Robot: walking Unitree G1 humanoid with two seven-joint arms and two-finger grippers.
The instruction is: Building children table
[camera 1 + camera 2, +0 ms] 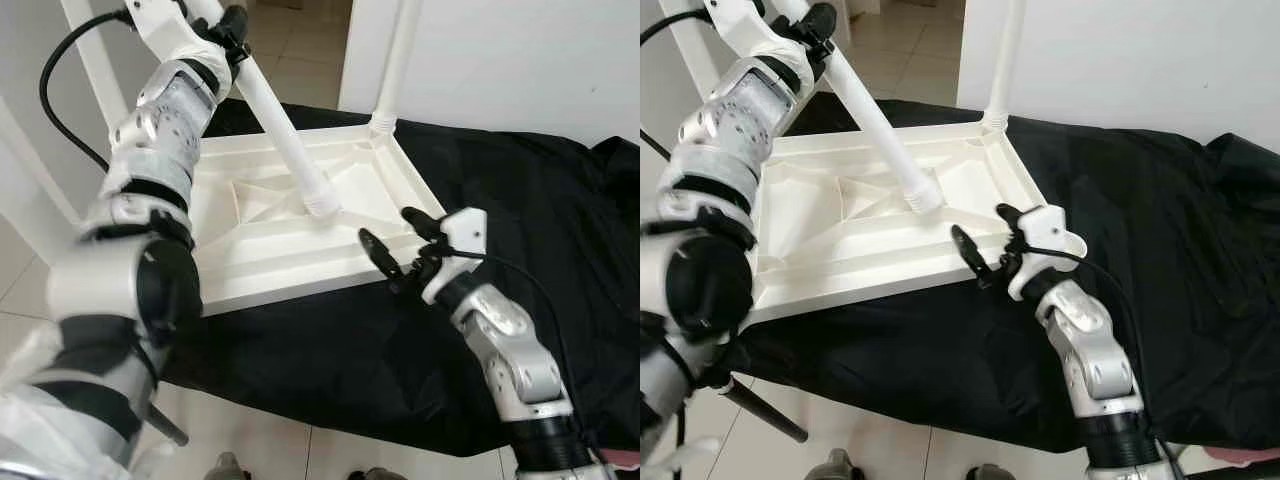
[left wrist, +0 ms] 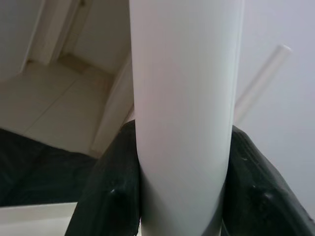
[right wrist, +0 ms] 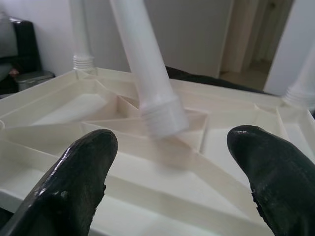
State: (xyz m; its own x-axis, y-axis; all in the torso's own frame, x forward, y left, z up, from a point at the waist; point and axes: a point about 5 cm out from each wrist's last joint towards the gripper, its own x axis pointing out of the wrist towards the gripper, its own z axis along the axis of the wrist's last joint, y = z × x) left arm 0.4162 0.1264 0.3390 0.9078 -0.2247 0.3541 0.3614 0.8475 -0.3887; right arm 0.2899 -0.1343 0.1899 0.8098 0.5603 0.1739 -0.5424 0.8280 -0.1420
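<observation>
Black fingers (image 2: 106,196) of the left gripper (image 1: 232,28) are clamping a white plastic leg (image 1: 290,140) near its upper part, and the leg is leaning down toward the middle of the upturned tabletop (image 1: 260,270). Its threaded end (image 3: 165,118) is hovering at or just above the ribs, close to the centre, not at a corner; whether it is touching them I cannot tell. The right gripper (image 1: 397,245) is moving with its fingers apart, holding nothing, just beside the near edge of the tabletop. Another leg (image 1: 395,60) is already standing upright in the far corner socket (image 1: 381,127). The tabletop is lying upside down on a black cloth (image 1: 520,200) that is covering a low surface, with pale floor tiles (image 1: 300,60) behind. The leg is probably light, stiff and rather slippery, so a firm grasp around its round shaft seems best. The tabletop looks rigid but light, so it may be sliding on the cloth when pushed; holding its rim could be steadying it.
</observation>
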